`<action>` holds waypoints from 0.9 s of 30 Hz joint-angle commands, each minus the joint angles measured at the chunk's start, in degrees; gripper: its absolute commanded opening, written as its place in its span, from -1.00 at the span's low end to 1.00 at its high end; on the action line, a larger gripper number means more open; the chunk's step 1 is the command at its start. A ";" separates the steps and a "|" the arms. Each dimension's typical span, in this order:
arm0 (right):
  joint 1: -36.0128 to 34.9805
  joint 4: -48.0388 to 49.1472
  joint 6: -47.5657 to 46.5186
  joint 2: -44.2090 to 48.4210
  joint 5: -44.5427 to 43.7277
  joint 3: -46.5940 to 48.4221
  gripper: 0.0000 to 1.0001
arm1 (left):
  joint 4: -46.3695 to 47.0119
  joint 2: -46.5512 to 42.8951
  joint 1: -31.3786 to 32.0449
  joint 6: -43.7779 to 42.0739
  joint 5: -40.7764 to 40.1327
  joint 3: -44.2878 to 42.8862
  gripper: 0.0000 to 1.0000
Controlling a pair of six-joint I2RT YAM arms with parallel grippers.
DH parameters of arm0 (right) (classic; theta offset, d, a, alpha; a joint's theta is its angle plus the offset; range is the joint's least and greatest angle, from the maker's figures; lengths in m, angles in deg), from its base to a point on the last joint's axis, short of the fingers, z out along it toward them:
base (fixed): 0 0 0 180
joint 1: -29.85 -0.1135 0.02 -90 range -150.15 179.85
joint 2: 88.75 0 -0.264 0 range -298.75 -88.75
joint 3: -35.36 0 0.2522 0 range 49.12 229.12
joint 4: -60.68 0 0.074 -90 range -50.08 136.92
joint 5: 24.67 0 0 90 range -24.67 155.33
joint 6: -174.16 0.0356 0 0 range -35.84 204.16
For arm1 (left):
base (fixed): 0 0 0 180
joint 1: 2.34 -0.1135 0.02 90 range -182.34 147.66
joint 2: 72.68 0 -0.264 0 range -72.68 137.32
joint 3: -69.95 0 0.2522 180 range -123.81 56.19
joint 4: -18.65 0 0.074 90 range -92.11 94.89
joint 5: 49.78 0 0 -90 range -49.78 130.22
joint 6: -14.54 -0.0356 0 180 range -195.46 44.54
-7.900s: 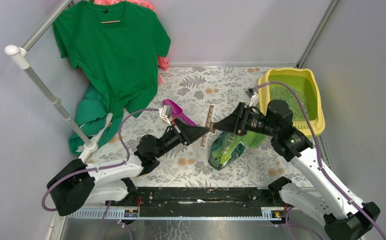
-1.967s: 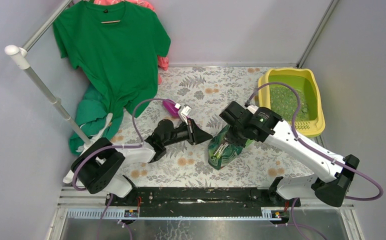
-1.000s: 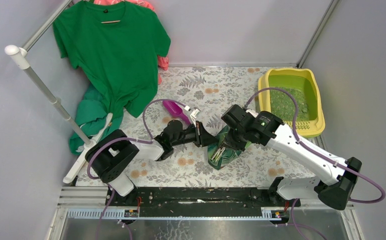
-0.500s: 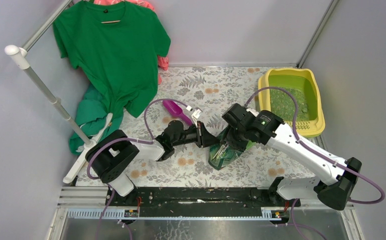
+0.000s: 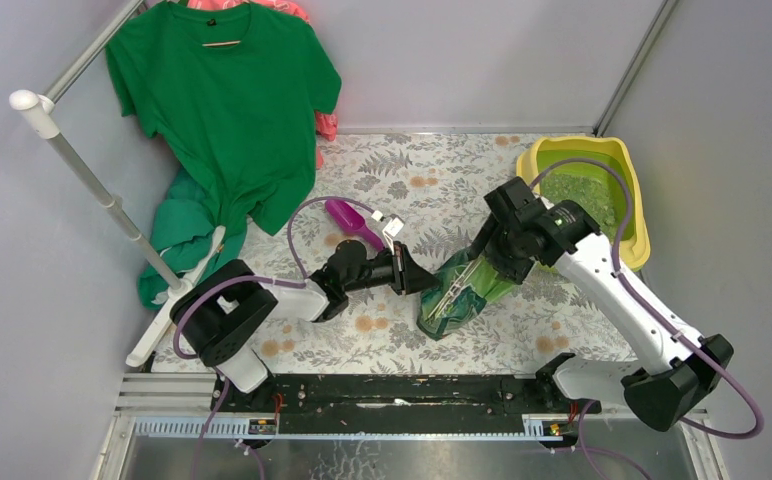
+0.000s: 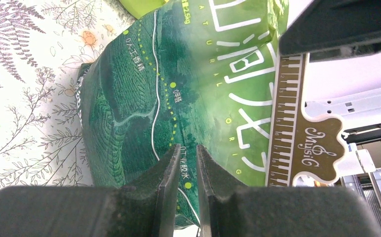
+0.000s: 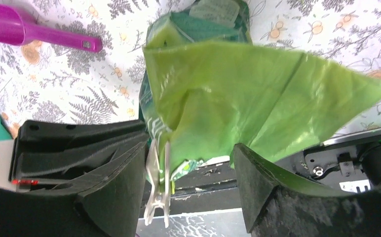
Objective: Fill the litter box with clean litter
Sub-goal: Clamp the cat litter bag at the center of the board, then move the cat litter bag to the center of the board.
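The fingers of the right gripper have just been spread wide. A second ago they were clamped shut at the bag clip. That clip is now seen edge-on just beside one finger in the right wrist view, released and lying against the green bag. Whether it is fastened over the bag's mouth cannot be told. The right arm has also been drawn back toward the upper right of the overhead view, so its wrist now hangs over the lower left corner of the litter box.

The left gripper has not been moved. Its fingers are drawn almost together at the left edge of the bag, near the centre of the overhead view, and whether a fold of film is pinched in the slit cannot be told.

The litter box is set at the upper right, by the wall, and clean litter is already spread over its floor. The filling itself is therefore judged to be done, or nearly so, and the release is read as part of putting the bag away. The purple scoop is left untouched, up and to the left of the bag
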 commanded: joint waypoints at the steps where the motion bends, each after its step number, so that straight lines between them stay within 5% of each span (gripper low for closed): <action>1: 3.25 1.68 -6.06 -1.70 1.56 2.03 0.39 | 1.35 -1.52 0.30 -2.07 0.57 -0.86 -0.50; 9: 6.13 4.58 -10.29 -5.93 3.96 1.57 0.24 | 1.19 -0.30 0.42 -1.90 0.85 -1.82 -0.50; 18: 8.31 7.29 -13.07 -6.67 5.00 0.02 -0.73 | -0.56 -0.12 0.86 -2.25 0.35 -3.00 -0.50; 23: 9.22 8.81 -15.02 -7.44 5.32 0.20 -0.99 | -1.92 -0.10 1.08 -2.59 -0.24 -3.53 -0.50; 27: 10.57 11.19 -17.29 -8.33 6.26 0.82 -1.00 | -3.09 -0.03 1.26 -2.84 -0.88 -3.91 -0.51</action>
